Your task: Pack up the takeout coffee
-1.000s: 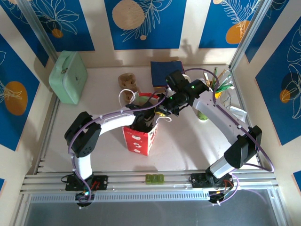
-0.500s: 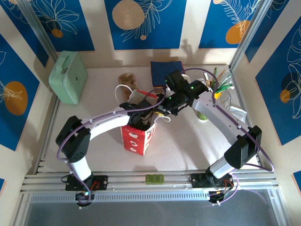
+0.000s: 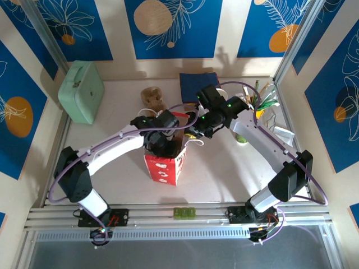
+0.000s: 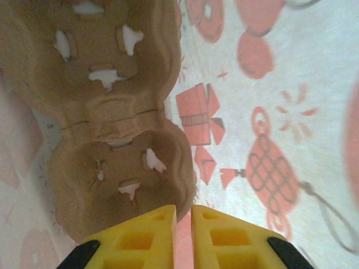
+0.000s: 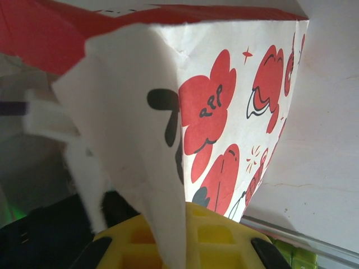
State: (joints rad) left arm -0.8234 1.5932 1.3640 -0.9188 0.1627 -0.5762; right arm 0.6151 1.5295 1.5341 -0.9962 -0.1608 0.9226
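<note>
Left wrist view: the left gripper (image 4: pixel 182 212), nearly closed, hangs by the pulp carrier (image 4: pixel 106 117). The right gripper (image 5: pixel 176 219) pinches the paper bag (image 5: pixel 224 112); a slip might collapse it.

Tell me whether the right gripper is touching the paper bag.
Touching. The right wrist view shows the paper bag's white edge running down between the right gripper's yellow fingers, pinched with no gap.

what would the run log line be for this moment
left gripper inside paper bag, nearly shut beside cup carrier | right gripper shut on paper bag rim, holding it open
</note>
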